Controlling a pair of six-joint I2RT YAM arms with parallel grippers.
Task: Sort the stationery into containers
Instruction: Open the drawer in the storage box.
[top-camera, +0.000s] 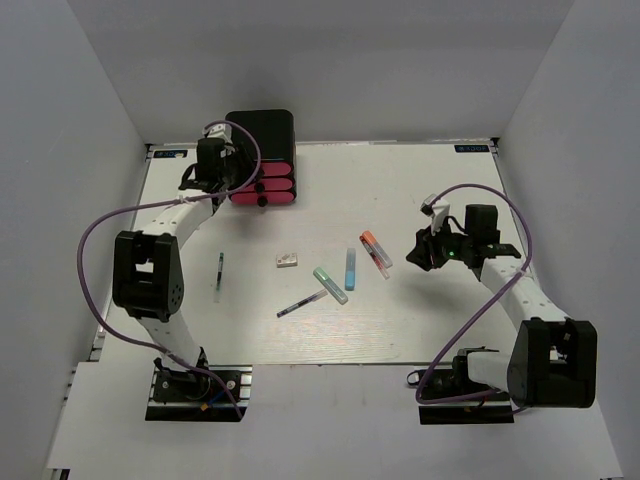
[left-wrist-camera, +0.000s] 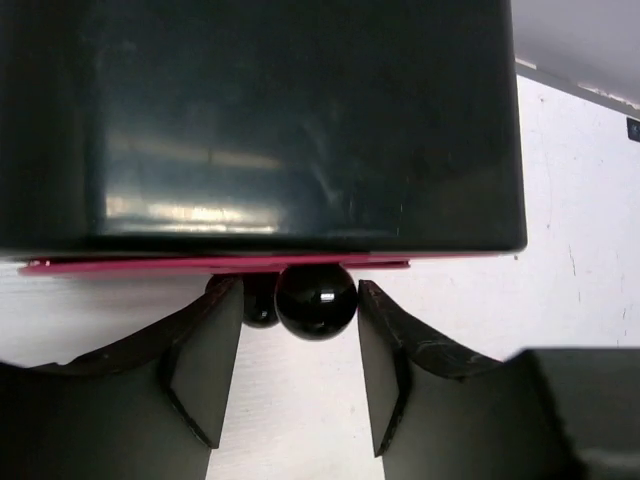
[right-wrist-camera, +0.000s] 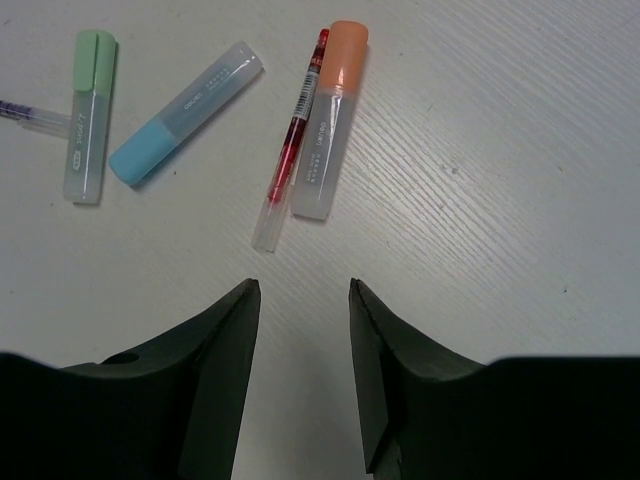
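The white table is holding everything. At its far side the black box is sitting with three pink-red drawers, all looking pushed in. The left gripper is facing the top drawer, jaws apart. The right gripper is hanging over the middle of the table, jaws apart and holding nothing. The orange marker, blue marker and green marker are lying loose in front of it, with the red pen touching the orange one. The white eraser is lying nearby. The round black knob is sitting between the left jaws, so I think opening a drawer is the step now. Next, squeeze the knob and pull straight back.
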